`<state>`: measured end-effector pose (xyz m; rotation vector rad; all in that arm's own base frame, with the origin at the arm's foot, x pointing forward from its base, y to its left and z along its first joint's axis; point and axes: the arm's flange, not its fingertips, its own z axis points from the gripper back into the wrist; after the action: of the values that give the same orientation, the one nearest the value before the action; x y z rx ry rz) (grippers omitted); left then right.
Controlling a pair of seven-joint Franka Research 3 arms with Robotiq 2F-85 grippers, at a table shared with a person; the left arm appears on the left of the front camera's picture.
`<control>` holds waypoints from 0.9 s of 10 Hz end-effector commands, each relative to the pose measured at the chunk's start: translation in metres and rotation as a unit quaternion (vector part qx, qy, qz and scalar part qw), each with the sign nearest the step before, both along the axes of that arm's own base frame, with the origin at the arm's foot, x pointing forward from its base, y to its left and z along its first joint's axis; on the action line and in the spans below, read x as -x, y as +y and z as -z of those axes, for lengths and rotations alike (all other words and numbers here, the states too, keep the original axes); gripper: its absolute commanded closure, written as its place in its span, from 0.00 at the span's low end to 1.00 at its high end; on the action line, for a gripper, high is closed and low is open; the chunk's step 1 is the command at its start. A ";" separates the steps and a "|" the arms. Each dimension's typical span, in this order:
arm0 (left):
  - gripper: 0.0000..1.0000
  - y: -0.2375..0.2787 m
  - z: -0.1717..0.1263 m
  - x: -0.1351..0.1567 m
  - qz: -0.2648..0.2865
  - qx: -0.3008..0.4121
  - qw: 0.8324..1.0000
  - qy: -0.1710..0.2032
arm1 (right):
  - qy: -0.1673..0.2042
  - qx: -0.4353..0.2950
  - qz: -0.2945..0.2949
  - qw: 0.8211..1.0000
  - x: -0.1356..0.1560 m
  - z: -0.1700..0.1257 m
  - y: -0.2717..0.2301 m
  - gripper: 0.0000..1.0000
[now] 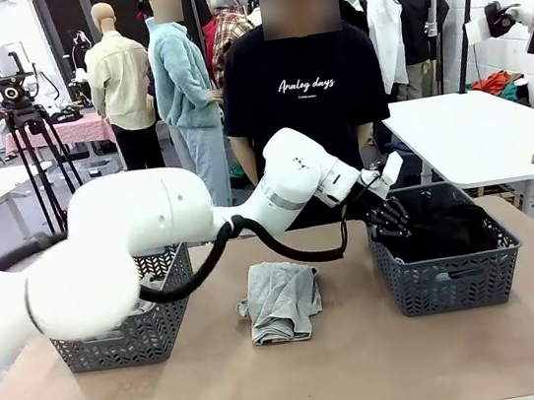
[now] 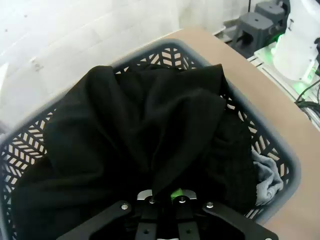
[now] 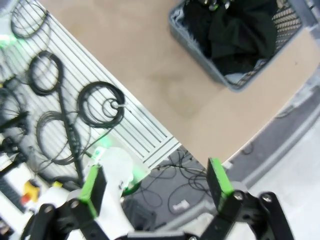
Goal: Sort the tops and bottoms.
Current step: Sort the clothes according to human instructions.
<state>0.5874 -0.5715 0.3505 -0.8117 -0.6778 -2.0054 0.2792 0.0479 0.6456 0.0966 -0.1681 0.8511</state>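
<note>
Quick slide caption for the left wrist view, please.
Left gripper clamps a black garment in the grey basket, light blue denim showing at one side.

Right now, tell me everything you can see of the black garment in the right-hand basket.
The black garment is soft, matte cloth, bunched in loose folds and heaped inside the grey lattice basket, filling most of it. The left gripper is shut on a fold of it. A pale blue cloth lies against it by the basket's wall.
</note>
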 end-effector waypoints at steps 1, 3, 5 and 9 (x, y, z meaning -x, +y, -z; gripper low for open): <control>1.00 -0.044 -0.001 -0.067 0.005 -0.032 0.999 0.012 | 0.004 0.004 0.007 1.000 0.000 -0.002 0.002 0.00; 1.00 -0.048 -0.005 -0.066 0.011 -0.032 0.999 -0.002 | 0.004 0.004 0.007 1.000 0.000 -0.002 0.002 0.00; 1.00 -0.049 -0.014 -0.065 0.012 -0.027 1.000 0.000 | 0.004 0.004 0.007 1.000 0.000 -0.002 0.002 0.00; 0.43 -0.054 -0.041 -0.058 0.013 -0.027 0.999 -0.028 | 0.004 0.004 0.007 1.000 0.000 -0.002 0.002 0.00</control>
<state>0.5893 -0.5754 0.3794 -0.7911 -0.6699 -2.0429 0.2792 0.0479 0.6456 0.0967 -0.1681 0.8509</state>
